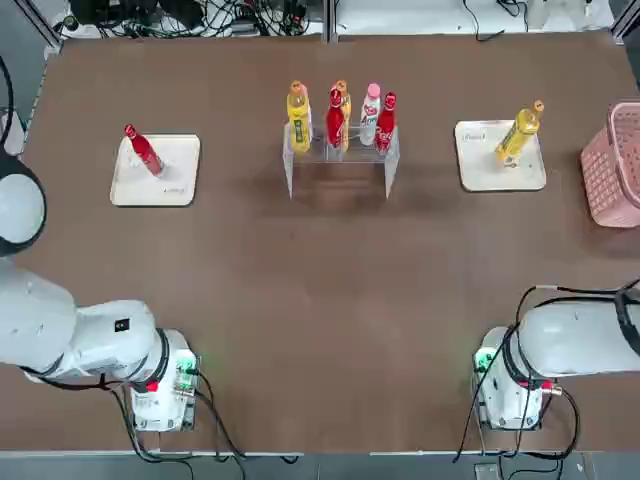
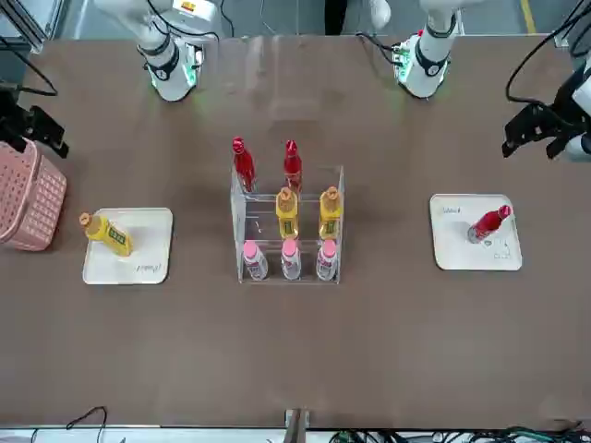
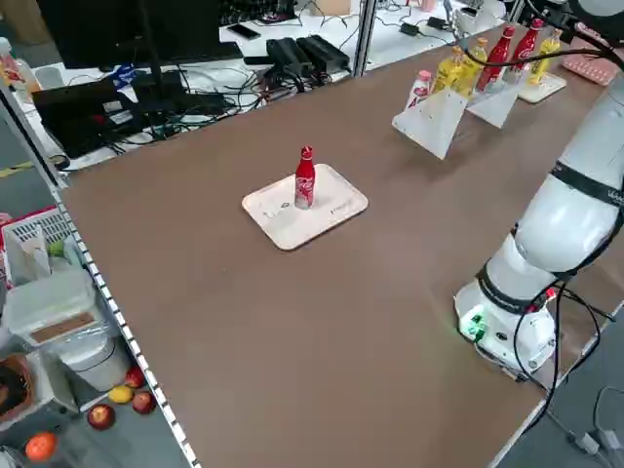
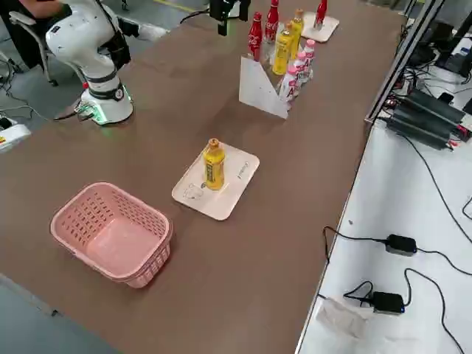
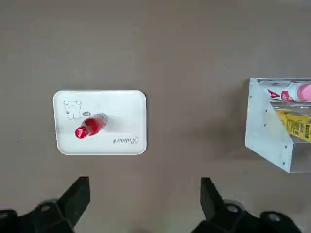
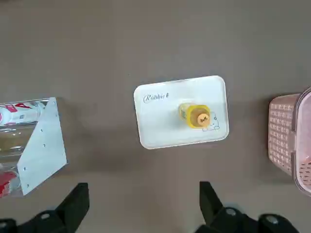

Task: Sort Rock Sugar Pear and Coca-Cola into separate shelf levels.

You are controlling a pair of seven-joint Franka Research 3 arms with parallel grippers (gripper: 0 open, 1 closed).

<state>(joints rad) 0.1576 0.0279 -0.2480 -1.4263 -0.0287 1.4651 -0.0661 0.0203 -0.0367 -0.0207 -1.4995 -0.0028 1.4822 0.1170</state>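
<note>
Yellow and red bottles on tray and rack

The left hand point(image 5: 145, 204) and right hand point(image 6: 144, 206) hover spread and unloaded; a red bottle point(image 1: 144, 150) stands on the left tray point(image 1: 125, 190), a yellow bottle point(image 1: 520, 133) on the right tray point(image 1: 480, 178), others in the clear rack point(image 2: 240, 217) between.

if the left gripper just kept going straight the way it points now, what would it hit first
Probably the brown tabletop, since the left gripper seems to point down, open. The cream tray is close to that line, so a finger might catch its edge; depth is unclear.
</note>
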